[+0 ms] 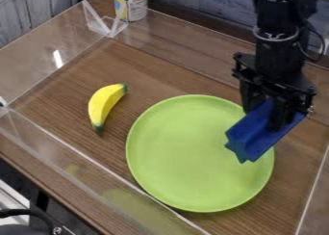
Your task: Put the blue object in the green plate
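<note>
A black gripper (274,106) pointing straight down clamps the blue object (264,133), which hangs tilted over the right side of the green plate (180,157) (contact with the plate unclear); a yellow banana (106,105) lies on the wooden bench (167,70).

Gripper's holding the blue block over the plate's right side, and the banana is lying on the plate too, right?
Not quite. The camera view shows the banana lying on the wooden table, left of the green plate and off it. The rest stands: the gripper holds the blue block over the plate's right side.
</note>
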Robot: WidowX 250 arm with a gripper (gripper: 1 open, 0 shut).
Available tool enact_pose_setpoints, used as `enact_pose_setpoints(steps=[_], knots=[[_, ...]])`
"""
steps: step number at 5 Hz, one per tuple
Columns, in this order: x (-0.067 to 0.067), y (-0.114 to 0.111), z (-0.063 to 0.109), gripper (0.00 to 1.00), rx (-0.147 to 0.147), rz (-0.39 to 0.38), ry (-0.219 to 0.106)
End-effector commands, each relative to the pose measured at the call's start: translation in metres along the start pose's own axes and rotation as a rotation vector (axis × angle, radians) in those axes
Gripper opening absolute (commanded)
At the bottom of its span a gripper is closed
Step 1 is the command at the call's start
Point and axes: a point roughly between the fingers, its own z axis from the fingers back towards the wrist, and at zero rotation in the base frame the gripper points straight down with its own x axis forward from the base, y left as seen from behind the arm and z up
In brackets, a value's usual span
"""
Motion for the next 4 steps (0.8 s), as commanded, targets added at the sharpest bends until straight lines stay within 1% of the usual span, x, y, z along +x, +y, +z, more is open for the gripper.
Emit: enact_pose_setpoints(steps=[1, 4], knots=[[0.0060, 0.0029, 0.0105, 0.00, 0.002, 0.003, -0.043], [0.0100, 0.0072, 0.0059, 0.00, 0.002, 0.013, -0.041]])
